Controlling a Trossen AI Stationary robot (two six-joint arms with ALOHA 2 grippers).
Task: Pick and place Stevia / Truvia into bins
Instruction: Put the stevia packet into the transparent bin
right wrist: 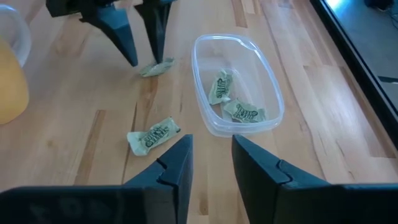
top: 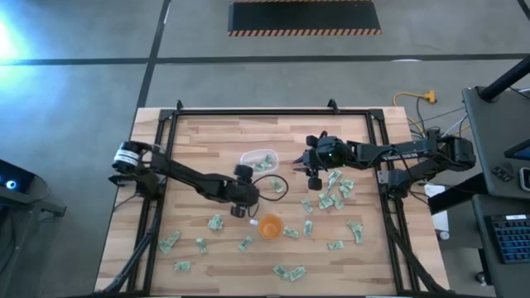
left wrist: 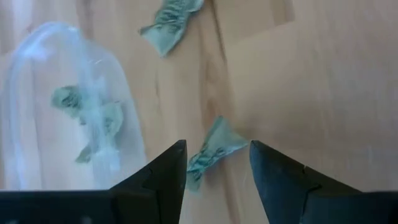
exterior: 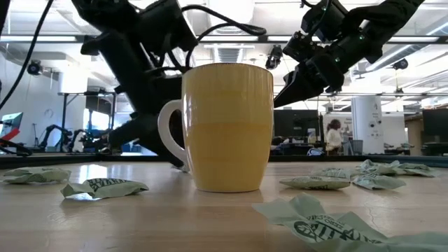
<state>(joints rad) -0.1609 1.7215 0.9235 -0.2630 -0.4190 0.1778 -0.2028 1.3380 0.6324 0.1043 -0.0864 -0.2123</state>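
Pale green sachets lie scattered over the wooden table point(top: 207, 141). The clear tub point(top: 258, 159) point(right wrist: 236, 84) stands near the table's middle with a few sachets point(right wrist: 233, 99) inside. My left gripper point(left wrist: 217, 165) point(top: 248, 189) is open beside the tub, pointing down. One crumpled sachet point(left wrist: 214, 149) point(right wrist: 157, 66) lies flat on the wood between its fingertips. My right gripper point(right wrist: 211, 152) point(top: 300, 157) hovers open and empty on the tub's right side, pointing toward the tub. My left gripper comes down from above with one finger point(left wrist: 165, 177) on either side of the crumpled sachet, which lies on the table. Whether either finger touches it, I cannot tell.
An orange cup point(top: 270, 226) point(exterior: 227, 126) stands nearer the table's front edge, just below the left gripper. Another sachet point(right wrist: 153, 135) lies on the wood in front of the right gripper. Sachets cluster at right point(top: 331, 194), and others are strewn along the near side point(top: 215, 222).
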